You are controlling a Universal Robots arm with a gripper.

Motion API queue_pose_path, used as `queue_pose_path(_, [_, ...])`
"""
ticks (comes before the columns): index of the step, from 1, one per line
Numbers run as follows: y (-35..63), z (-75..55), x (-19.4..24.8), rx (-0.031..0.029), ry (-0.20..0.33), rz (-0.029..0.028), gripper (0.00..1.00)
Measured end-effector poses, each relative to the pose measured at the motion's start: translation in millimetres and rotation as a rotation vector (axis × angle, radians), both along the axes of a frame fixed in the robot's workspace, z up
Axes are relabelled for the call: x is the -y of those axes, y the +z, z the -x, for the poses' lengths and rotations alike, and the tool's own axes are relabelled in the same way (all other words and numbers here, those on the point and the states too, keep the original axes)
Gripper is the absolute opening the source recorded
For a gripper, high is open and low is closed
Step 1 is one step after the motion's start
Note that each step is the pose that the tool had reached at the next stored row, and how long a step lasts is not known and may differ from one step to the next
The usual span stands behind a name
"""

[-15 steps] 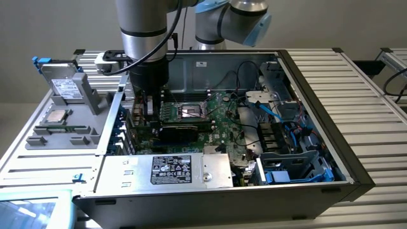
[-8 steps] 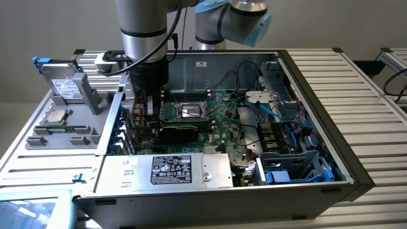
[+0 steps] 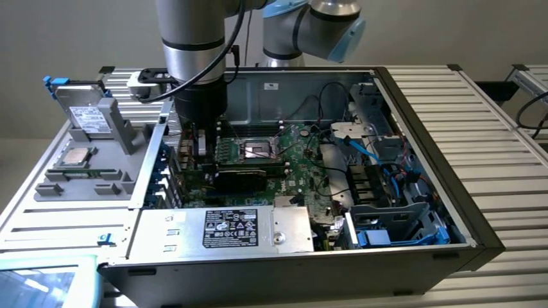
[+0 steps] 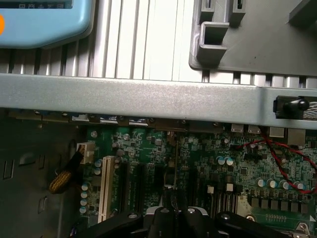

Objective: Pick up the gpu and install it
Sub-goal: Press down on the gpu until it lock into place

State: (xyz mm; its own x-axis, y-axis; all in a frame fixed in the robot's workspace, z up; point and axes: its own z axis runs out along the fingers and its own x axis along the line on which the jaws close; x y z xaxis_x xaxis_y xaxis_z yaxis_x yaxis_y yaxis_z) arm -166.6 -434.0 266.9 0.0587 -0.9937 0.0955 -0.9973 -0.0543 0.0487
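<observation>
Silver ribbed table tops carry a big open computer case, and a plain grey wall stands behind it all.

Nearest in the exterior view is the grey power box with its black sticker, inside the front of the case. Just past it lies the big green motherboard, with blue cables on the exterior view's right.

The gpu looks like the dark flat card standing on its edge over the motherboard, close to the pincer. In the wrist view the gpu shows as a thin line. It runs from the pincer toward the back wall of the case, between the long black slots.

The pincer is squeezed closed, and it seems to be gripping the top of the card. I cannot tell if the card's bottom edge is already in a slot or just above it.

Farther off, the silver arm comes straight down into the case. A grey tray with spare parts sits on the exterior view's left.

I think the picking up is done and the putting in is the job now. That job needs the card kept straight up, lined up with its slot, and pushed down evenly, not tipped.
</observation>
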Motion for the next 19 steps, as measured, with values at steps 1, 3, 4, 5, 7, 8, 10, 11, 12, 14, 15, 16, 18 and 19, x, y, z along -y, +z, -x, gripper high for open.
queue_pose_path(1, [0.0, 0.0, 0.0, 0.0, 0.0, 0.0, 0.12])
queue_pose_path(3, [0.0, 0.0, 0.0, 0.0, 0.0, 0.0, 0.12])
queue_pose_path(4, [-0.1, 0.0, 0.0, -0.0001, 0.0, 0.0001, 0.12])
queue_pose_path(5, [-0.1, 0.0, 0.1, -0.0001, 0.0, 0.0003, 0.12])
queue_pose_path(7, [-0.2, 0.0, 0.0, -0.0002, 0.0, 0.0002, 0.12])
queue_pose_path(8, [-0.2, 0.0, 0.0, -0.0001, 0.0, 0.0002, 0.12])
queue_pose_path(10, [-0.4, 0.0, 0.0, 0.0, 0.0, 0.0001, 0.12])
queue_pose_path(11, [-1.0, 0.0, 0.1, -0.0001, 0.0, 0.0001, 0.12])
queue_pose_path(12, [-1.8, -0.1, 0.0, 0.0006, 0.0, -0.0006, 0.12])
queue_pose_path(14, [-2.2, -0.1, 0.0, 0.0005, 0.0, -0.0006, 0.12])
queue_pose_path(15, [-2.1, -0.1, 0.0, 0.0003, 0.0, -0.0005, 0.12])
queue_pose_path(16, [-2.0, -0.1, 0.0, 0.0002, 0.0, -0.0003, 0.12])
queue_pose_path(18, [-2.0, 0.0, 0.0, 0.0001, 0.0, -0.0002, 0.12])
queue_pose_path(19, [-2.0, 0.0, 0.1, 0.0001, 0.0, -0.0002, 0.12])
